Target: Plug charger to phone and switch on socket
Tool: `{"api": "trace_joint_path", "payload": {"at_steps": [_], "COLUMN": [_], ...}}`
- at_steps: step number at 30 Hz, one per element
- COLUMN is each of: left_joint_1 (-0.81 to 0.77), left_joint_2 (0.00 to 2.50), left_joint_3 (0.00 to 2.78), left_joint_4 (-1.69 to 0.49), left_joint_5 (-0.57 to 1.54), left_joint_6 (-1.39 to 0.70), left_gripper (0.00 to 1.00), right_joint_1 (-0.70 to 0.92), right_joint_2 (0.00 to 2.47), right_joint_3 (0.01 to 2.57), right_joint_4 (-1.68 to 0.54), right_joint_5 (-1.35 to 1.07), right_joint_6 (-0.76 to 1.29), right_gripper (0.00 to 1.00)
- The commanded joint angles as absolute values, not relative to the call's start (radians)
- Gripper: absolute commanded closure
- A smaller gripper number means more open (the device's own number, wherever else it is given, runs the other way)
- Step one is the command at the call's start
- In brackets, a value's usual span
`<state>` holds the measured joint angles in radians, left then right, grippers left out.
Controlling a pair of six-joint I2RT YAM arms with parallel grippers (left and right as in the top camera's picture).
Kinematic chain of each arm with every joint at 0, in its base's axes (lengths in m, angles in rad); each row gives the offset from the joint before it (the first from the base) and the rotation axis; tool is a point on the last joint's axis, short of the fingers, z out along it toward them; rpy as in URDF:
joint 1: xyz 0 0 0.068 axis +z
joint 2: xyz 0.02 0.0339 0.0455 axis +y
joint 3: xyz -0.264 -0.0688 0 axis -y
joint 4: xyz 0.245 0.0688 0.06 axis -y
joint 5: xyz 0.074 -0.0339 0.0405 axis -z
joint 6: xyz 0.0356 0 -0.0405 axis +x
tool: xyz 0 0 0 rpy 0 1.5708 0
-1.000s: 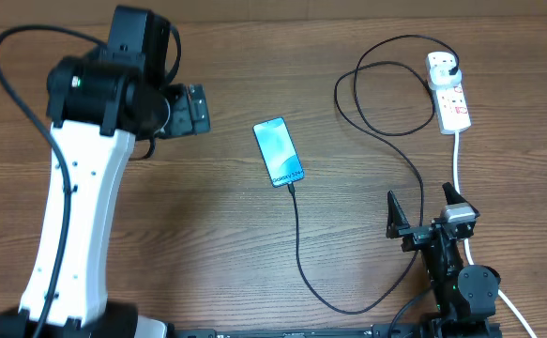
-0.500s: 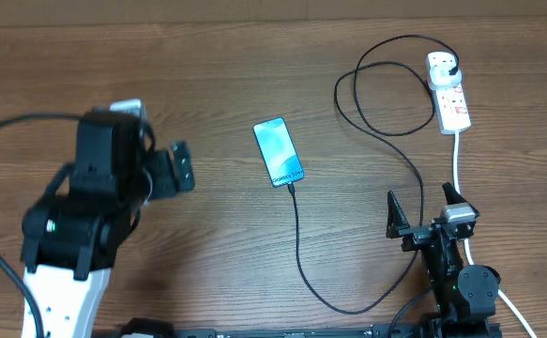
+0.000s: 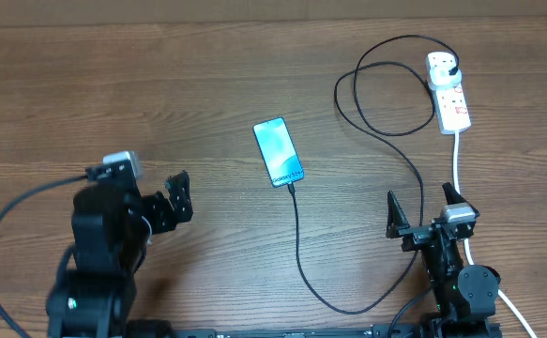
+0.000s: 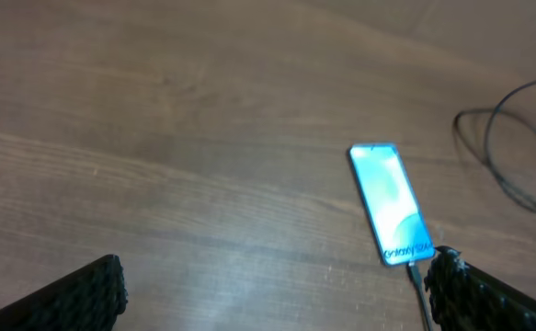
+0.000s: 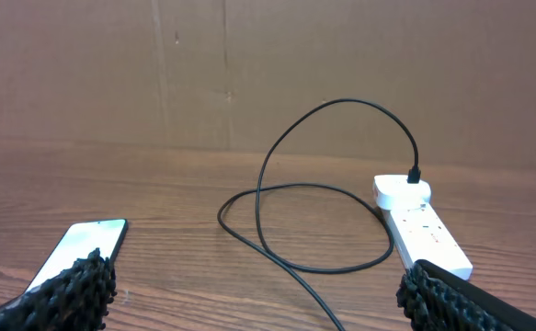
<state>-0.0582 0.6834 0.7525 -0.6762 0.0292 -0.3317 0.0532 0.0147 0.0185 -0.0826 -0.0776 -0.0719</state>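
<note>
The phone (image 3: 279, 152) lies flat mid-table with its blue-teal screen lit; it also shows as the phone (image 4: 389, 202) and the phone (image 5: 79, 248). The charger cable (image 3: 298, 244) meets the phone's near short edge, loops across the table and ends in a black plug (image 3: 452, 65) seated in the white socket (image 3: 451, 101). My left gripper (image 3: 179, 195) is open and empty, left of the phone and apart from it. My right gripper (image 3: 422, 208) is open and empty near the front edge, short of the socket (image 5: 426, 230).
A thick white cord (image 3: 458, 160) runs from the socket toward the right arm's base. Slack charger cable (image 5: 286, 198) lies in loops between the phone and the socket. A brown cardboard wall (image 5: 249, 64) stands behind the table.
My left arm has drawn back from the far left of the table toward the near edge, its gripper still open. The right arm, phone, cable and socket have not moved.
</note>
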Motion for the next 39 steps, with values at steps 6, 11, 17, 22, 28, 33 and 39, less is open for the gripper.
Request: {"api": "trace_joint_path", "payload": {"at_steps": [6,11,17,22,28,33,39], "left_joint_1": [-0.051,-0.052,-0.052,-0.052,-0.052,-0.052,-0.052], "left_joint_2": [0.392,0.266,0.154,0.068,0.002,0.003,0.003], "left_joint_3": [0.506,0.390,0.289,0.237,0.171,0.108,0.035], "left_joint_4": [-0.563,-0.497,-0.416,-0.402,-0.364,-0.262,-0.109], "left_joint_5": [0.034,0.035,0.016,-0.011,-0.019,-0.018,-0.046], "left_joint_6": [-0.310,-0.315,-0.314,-0.313,-0.313,-0.314,-0.313], "left_gripper": [0.00,0.00,0.00,0.00,0.00,0.00,0.00], "right_joint_1": [0.057,0.057,0.057,0.057,0.057,0.057,0.057], "right_joint_2": [0.003,0.003,0.003,0.003,0.003,0.003,0.003], "right_joint_3": [0.008,0.008,0.008,0.008,0.008,0.008,0.008], "right_joint_4": [-0.080,-0.080,-0.080,-0.080,-0.080,-0.080,-0.080], "right_joint_5": [-0.072,-0.072,-0.072,-0.072,-0.072,-0.072,-0.072], "right_joint_6": [-0.076,-0.076,-0.076,-0.076,-0.076,-0.076,-0.076], "right_gripper": [0.00,0.00,0.00,0.00,0.00,0.00,0.00]}}
